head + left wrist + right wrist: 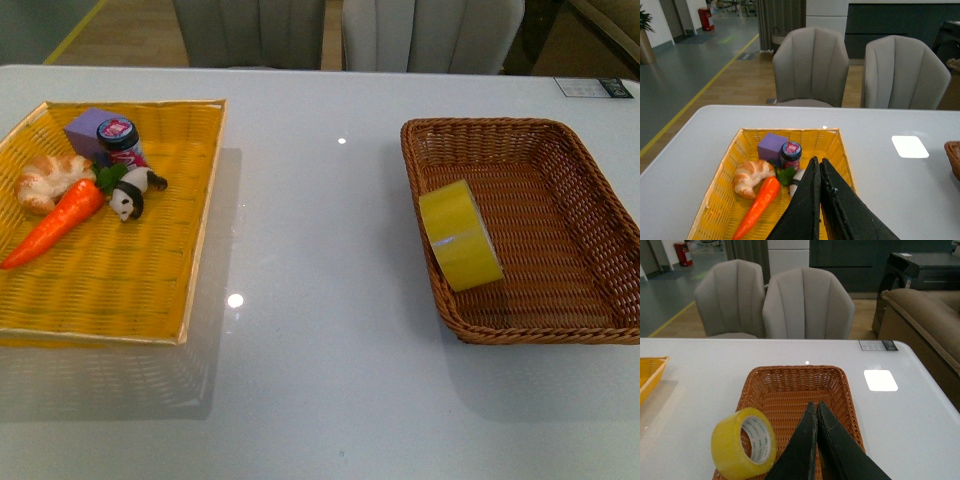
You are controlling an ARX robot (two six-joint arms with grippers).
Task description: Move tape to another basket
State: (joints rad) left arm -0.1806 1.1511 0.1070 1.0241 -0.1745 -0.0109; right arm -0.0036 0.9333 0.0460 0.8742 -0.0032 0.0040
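The yellowish tape roll (460, 235) stands on edge in the brown wicker basket (600, 190) on the right of the table, leaning against its left wall. In the right wrist view the tape (742, 444) shows its white printed core, inside the basket (795, 382). My right gripper (816, 405) is shut and empty, raised over the basket and beside the tape, not touching it. My left gripper (817, 161) is shut and empty, raised over the yellow tray (837, 150). Neither arm shows in the front view.
The shallow yellow woven tray (190, 250) on the left holds a carrot (55, 225), a croissant (48, 178), a purple block (92, 128), a small jar (120, 138) and a panda toy (130, 195). Grey chairs (420, 30) stand beyond the table's far edge.
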